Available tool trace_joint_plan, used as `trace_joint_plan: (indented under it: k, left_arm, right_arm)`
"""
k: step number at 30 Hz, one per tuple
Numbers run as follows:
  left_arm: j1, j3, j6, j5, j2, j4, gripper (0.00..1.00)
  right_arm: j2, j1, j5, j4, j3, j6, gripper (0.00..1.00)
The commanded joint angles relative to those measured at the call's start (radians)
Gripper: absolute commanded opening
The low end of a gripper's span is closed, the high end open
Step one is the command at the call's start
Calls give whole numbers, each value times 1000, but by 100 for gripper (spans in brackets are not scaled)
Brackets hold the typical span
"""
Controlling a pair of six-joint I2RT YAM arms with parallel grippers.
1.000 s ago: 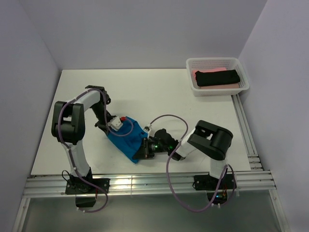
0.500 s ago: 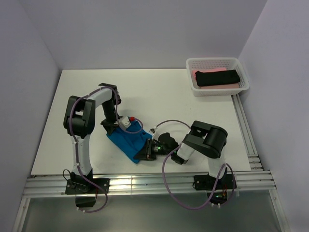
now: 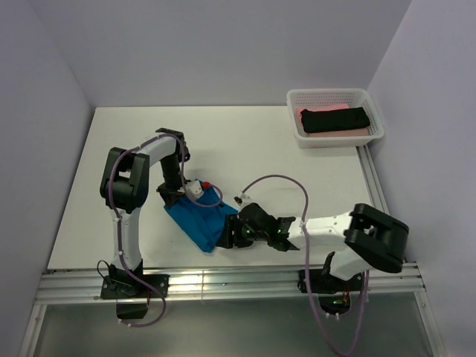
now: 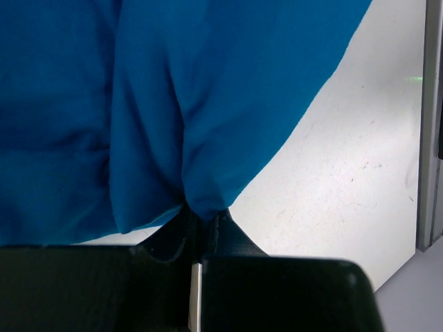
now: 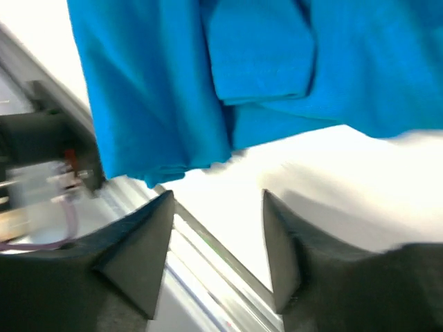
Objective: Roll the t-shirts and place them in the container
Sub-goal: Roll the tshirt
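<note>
A: Where's the blue t-shirt (image 3: 195, 222)?
B: Bunched on the white table (image 3: 297, 178), near the front edge, between the two arms.
A: Left gripper (image 4: 202, 220)?
B: Fingers pressed together, pinching a fold of the blue cloth at the shirt's far side.
A: Right gripper (image 5: 216, 202)?
B: Fingers spread with nothing between them, low by the shirt's right edge. Can't tell if it's touching; the wrist view is blurred.
A: The rest?
B: Black t-shirt (image 3: 335, 119) lies on the pink t-shirt (image 3: 312, 111) in the mesh basket (image 3: 375, 123), back right, well apart.
</note>
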Motion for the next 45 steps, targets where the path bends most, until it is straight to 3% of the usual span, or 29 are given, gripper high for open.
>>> trace_joint_plan:
  k: [1,4,7,14,25,37,45]
  left_arm:
    - [-7,17,18,-46,38,122,0]
    - [-13,18,18,-40,40,124,0]
    - [-16,15,23,-27,29,122,0]
    - [-18,2,29,-24,-10,122,0]
    - [-18,-29,52,-7,-77,124,0]
    - [-18,-41,44,-3,-117,122,0]
    - [-18,-44,27,-9,-112,122,0]
  right_arm:
    - [-119,72,285,-376,117,-215,62]
    - [-179,117,365,-394,140,-308,73]
    - [-196,154,366,-329,133,-368,77]
    - [32,300,612,-281,283,-453,90]
    - [195,333,663,-226,387,-566,88]
    - [252,343,619,-128,387,-670,81]
    - [312,358,631,-163,473,-675,81]
